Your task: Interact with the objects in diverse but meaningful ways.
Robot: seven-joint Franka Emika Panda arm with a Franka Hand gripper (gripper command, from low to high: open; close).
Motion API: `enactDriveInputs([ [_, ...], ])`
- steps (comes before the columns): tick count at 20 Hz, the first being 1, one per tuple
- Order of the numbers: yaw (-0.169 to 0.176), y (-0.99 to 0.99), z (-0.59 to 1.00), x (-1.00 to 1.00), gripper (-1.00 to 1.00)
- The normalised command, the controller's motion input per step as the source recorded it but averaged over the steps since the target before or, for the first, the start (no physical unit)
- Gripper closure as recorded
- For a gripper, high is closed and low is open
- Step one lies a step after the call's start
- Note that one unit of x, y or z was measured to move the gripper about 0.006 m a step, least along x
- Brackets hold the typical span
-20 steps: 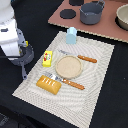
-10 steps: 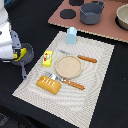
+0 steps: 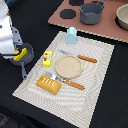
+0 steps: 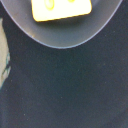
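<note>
The wrist view looks straight down on a yellow holed cheese wedge (image 4: pixel 61 9) lying inside a round grey pan (image 4: pixel 70 35), with dark table (image 4: pixel 65 85) around it. None of the claw's fingers show there, and in the exterior view the white arm (image 3: pixel 7 32) hides them, so I cannot tell how far open the claw is or whether it has hold of anything.

In the exterior view the pan (image 3: pixel 26 56) sits on the dark table just off the left edge of a pale woven placemat (image 3: pixel 95 85), the cheese wedge (image 3: pixel 20 54) in it under the arm. Nearest on the mat lies a golden-brown bread loaf (image 3: pixel 48 84), with an orange-handled fork (image 3: pixel 67 81) just beside it. Beyond these is a flat round tan plate (image 3: pixel 68 67), a yellow box with a red label (image 3: pixel 47 58) to its left and an orange-handled knife (image 3: pixel 80 57) at its far side. Farther back stands a pale blue-and-white milk carton (image 3: pixel 71 35). Farthest, a grey pot (image 3: pixel 91 12) sits on a brown board (image 3: pixel 107 31).
</note>
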Motion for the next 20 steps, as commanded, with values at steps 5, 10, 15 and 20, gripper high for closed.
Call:
enactDriveInputs([
  [5,-0.105,0.02,0.02,0.0,-1.0],
  [10,-0.133,0.09,0.0,0.08,-1.0],
  [15,-0.129,0.28,0.01,0.17,-1.0],
  [20,-0.109,0.4,0.03,0.13,-1.0],
])
